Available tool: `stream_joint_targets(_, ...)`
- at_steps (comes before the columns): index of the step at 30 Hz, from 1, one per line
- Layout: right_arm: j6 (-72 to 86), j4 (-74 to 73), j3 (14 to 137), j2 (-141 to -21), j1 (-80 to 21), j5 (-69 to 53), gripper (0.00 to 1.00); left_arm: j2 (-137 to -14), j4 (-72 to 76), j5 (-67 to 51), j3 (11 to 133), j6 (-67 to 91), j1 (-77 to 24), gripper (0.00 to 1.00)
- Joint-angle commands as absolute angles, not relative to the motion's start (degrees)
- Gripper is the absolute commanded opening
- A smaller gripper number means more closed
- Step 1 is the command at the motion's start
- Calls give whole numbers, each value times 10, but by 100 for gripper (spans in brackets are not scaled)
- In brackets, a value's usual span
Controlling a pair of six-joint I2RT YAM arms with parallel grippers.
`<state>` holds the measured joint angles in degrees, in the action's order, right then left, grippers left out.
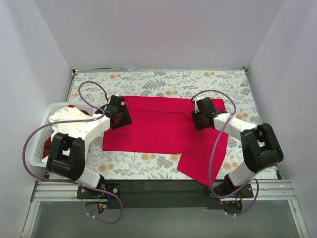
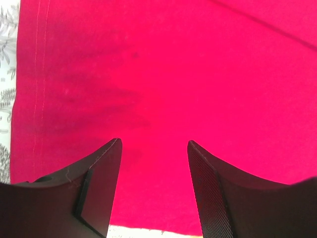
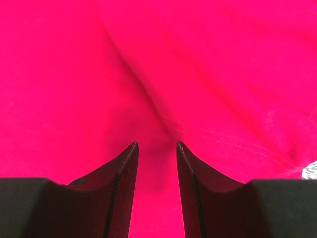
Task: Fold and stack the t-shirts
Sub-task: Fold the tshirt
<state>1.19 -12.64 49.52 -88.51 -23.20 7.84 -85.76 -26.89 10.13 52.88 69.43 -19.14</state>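
A crimson red t-shirt (image 1: 158, 129) lies spread flat on the table, with a sleeve or corner hanging toward the near right. My left gripper (image 1: 119, 114) is over its left edge. In the left wrist view it (image 2: 153, 141) is open, with red cloth (image 2: 173, 74) under the gap and the hem at left. My right gripper (image 1: 202, 116) is over the shirt's upper right. In the right wrist view it (image 3: 157, 144) is open more narrowly, and a crease in the cloth (image 3: 74, 74) runs toward the gap. A white t-shirt (image 1: 67, 119) and more red cloth (image 1: 48, 146) lie in the basket.
A white slatted basket (image 1: 37, 144) stands at the table's left edge beside the left arm. The floral grey cloth (image 1: 163, 82) covers the table and also shows in the left wrist view (image 2: 7, 59). White walls enclose the back and both sides.
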Motion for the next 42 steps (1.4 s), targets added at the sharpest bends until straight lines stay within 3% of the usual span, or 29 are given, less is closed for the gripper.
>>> stream_joint_targets(1,2,-126,534,-910,-239,141,43,-843,-226,119,543,682,-193,54)
stream_joint_targets(15,-36,-125,586,-972,-241,205,39,-850,-224,113,543,682,-193,54)
stream_joint_targets(29,-37,-138,580,-932,-293,199,39,-863,-226,116,547,680,-193,54)
stream_joint_targets(42,-45,-128,583,-996,-296,243,38,-867,-228,122,547,679,-192,54)
